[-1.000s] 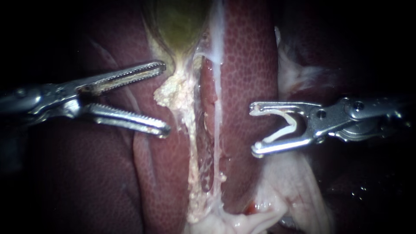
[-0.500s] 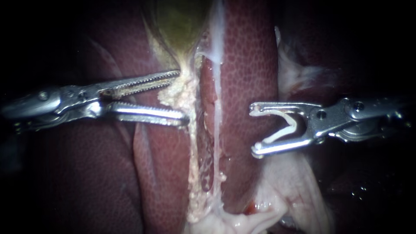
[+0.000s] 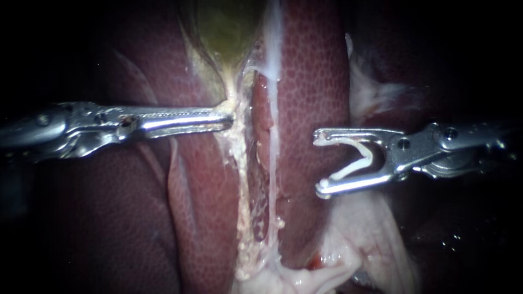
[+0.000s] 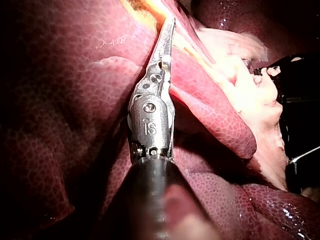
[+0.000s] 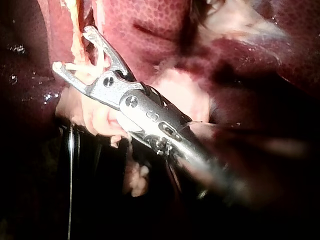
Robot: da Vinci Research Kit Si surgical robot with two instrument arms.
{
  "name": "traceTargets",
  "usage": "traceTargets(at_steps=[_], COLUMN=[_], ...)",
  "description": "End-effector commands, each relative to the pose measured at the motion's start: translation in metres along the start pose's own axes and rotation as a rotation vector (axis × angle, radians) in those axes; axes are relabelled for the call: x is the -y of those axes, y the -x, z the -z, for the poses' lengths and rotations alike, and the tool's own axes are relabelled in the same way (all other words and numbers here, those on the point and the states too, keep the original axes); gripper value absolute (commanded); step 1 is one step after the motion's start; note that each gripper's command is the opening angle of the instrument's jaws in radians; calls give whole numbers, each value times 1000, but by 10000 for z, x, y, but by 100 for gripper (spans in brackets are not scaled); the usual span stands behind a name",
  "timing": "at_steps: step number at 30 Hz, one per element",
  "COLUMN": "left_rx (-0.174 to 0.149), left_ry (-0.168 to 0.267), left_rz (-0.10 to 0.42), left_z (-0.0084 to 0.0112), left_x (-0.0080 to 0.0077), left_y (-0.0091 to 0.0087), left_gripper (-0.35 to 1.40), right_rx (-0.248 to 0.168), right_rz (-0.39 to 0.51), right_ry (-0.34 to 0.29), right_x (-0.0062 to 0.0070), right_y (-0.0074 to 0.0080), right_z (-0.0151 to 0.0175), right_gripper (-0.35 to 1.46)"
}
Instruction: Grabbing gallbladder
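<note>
Both hang over liver [image 3: 310, 81]: left instrument [image 3: 229, 117] clamped on gallbladder [image 3: 223, 27], right instrument [image 3: 320, 161] clasping a white clip [image 3: 368, 157].

Both tools look like bare polished steel with bright glints: the left instrument's end effector [image 3: 230, 116] has fine saw-tooth ridging along its edge, the right instrument's end effector [image 3: 320, 161] is smooth-sided, and the clip [image 3: 362, 160] sitting in it looks like matt white plastic. The liver [image 3: 310, 81] is wet and glossy with a fine pebbly, netted grain, while the gallbladder [image 3: 226, 27] is slick and smooth. The pale tissue strip [image 3: 242, 179] below it is rough and crumbly, kinda like wet curds.
</note>
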Motion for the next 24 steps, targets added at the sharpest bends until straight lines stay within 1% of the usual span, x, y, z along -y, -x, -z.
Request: traceTargets(at_steps=[1, 5, 7, 11, 14, 19, 24], left_rx=[0, -5, 2, 19, 34, 45, 44], left_ry=[1, 5, 9, 23, 34, 42, 46], left_rz=[4, 13, 19, 35, 46, 56, 57], left_z=[3, 16, 22, 37, 48, 57, 60], left_x=[2, 4, 3, -5, -13, -21, -23], left_y=[4, 23, 32, 52, 63, 74, 75], left_gripper=[-35, -35, -35, -35, -35, -35, -35], right_rx=[0, 0, 0, 0, 0, 0, 0], right_rz=[-1, -1, -1, -1, -1, -1, -1], right_ry=[1, 0, 0, 0, 1, 1, 1], right_x=[0, 0, 0, 0, 0, 0, 0], right_y=[0, 0, 0, 0, 0, 0, 0], right_z=[0, 1, 1, 0, 0, -1, -1], right_gripper=[60, 60, 60, 60, 60, 60, 60])
